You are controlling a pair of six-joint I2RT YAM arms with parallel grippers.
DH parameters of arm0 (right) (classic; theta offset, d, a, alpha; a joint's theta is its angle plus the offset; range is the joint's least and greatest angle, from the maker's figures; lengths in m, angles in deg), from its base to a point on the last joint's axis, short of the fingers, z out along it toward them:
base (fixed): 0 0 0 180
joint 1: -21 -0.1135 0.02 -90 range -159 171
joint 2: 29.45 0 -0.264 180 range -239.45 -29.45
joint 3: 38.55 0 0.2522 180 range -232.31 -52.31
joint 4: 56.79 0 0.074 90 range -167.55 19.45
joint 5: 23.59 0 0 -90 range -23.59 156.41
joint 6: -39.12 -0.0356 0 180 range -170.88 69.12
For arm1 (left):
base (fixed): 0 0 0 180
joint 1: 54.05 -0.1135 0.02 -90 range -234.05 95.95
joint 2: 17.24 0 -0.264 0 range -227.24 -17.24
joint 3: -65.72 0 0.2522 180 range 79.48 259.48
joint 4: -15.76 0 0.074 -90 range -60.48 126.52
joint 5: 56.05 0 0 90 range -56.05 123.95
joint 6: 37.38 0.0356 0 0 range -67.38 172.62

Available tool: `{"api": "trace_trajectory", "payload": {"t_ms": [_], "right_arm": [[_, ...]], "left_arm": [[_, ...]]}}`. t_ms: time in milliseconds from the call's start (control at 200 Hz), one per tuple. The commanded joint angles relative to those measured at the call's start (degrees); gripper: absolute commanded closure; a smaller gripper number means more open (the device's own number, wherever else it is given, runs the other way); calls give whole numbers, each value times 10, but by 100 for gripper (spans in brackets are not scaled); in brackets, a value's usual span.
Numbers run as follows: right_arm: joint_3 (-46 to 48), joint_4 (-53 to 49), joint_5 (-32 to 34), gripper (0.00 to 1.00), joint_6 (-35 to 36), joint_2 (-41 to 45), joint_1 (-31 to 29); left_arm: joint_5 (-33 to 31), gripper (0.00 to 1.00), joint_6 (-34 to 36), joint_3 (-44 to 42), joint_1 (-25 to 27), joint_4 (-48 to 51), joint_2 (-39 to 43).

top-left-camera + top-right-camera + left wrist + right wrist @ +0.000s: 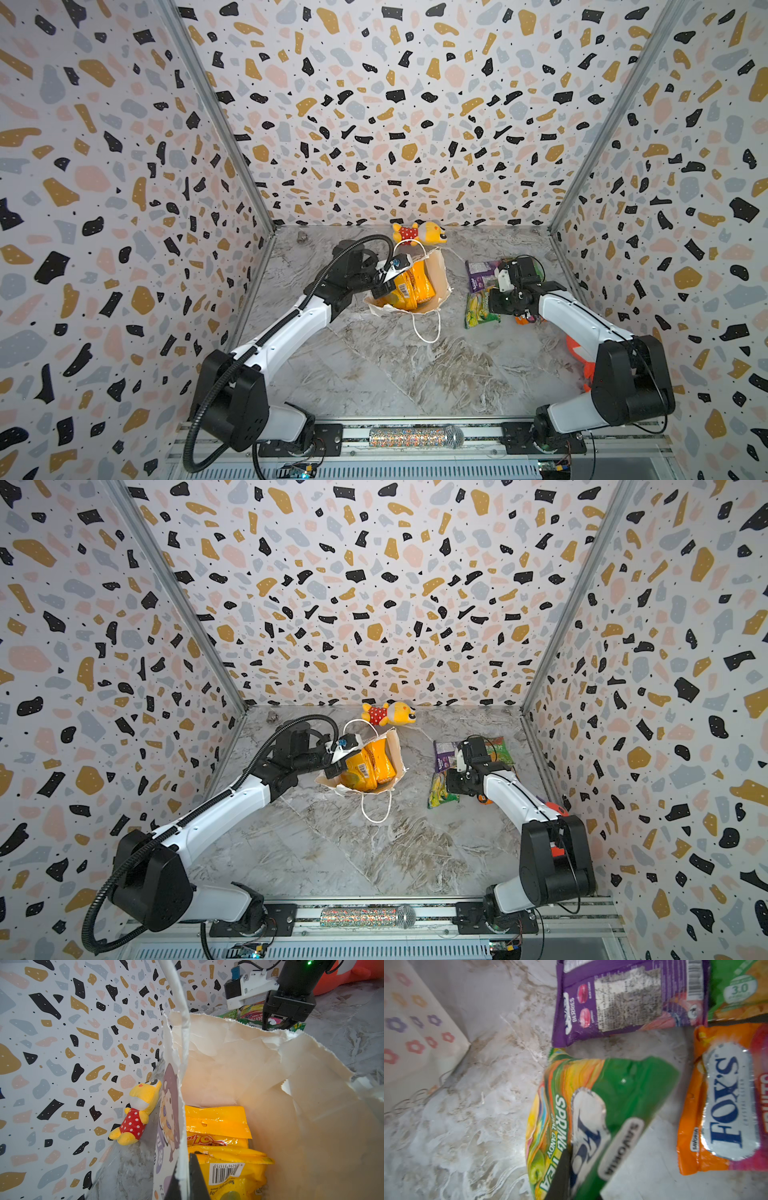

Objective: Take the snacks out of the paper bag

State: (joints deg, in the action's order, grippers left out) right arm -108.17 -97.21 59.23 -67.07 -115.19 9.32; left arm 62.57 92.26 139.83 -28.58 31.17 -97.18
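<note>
The white paper bag [441, 272] [395, 746] stands open mid-table, torn along its rim, with two orange-yellow snacks [409, 286] [218, 1122] inside. My left gripper [383, 287] [184, 1180] is shut on the bag's left wall, one finger inside and one outside. To the right, my right gripper [493, 301] [581, 1188] is shut on a green-yellow FOX'S packet [478, 313] [612, 1088], tilted just above the table. Beside it lie a purple packet [480, 274] [612, 1001], a green packet [498, 748] [737, 987] and an orange-pink FOX'S packet [720, 1105].
A yellow plush toy [419, 233] [137, 1118] in a red dotted dress lies against the back wall behind the bag. The bag's cord handle [428, 332] trails forward. A glittery microphone [415, 437] lies on the front rail. An orange object [577, 353] sits behind the right arm.
</note>
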Motion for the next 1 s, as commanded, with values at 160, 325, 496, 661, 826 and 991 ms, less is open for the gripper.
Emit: {"api": "trace_trajectory", "payload": {"t_ms": [160,325,496,661,826,991], "right_arm": [[-40,-51,90,89,3,-46,-13],[-49,-55,121,82,3,-56,-17],[-64,-61,167,68,1,-63,-19],[-94,-83,227,64,-7,-55,-33],[-127,-109,268,56,-12,-42,-64],[-51,38,16,65,-10,12,-82]], "left_arm": [[27,100,-3,5,5,-23,4],[27,100,-2,3,5,-23,8],[30,100,-4,1,5,-26,8],[29,100,-6,1,6,-26,9],[29,100,-6,0,6,-27,9],[29,100,-8,-1,5,-29,14]]}}
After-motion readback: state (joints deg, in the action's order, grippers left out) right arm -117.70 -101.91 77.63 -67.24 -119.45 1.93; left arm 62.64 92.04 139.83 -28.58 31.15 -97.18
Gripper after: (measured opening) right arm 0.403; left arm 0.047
